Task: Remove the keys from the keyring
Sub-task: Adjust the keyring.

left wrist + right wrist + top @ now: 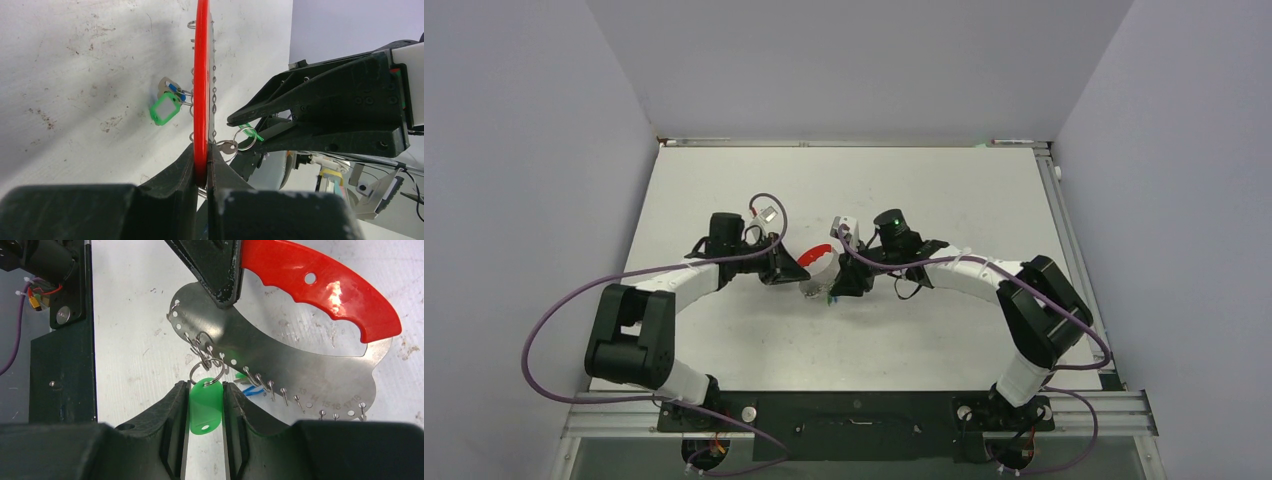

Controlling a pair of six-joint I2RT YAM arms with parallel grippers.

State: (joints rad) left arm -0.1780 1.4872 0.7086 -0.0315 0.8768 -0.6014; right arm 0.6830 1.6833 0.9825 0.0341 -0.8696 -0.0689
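The keys (228, 147) hang on small wire hooks along the curved edge of the keyring (300, 360), a flat steel plate with a red grip (320, 285). The right gripper (206, 390) is closed on a green tag (205, 410), whose split ring (205, 371) is threaded onto one hook. Neighbouring hooks crowd close on both sides of it. The left gripper (204, 155) is clamped tight on the red grip and holds the plate over the table (75, 60). On the plate's other face dangle a second green tag (165, 109) and a blue tag (173, 91).
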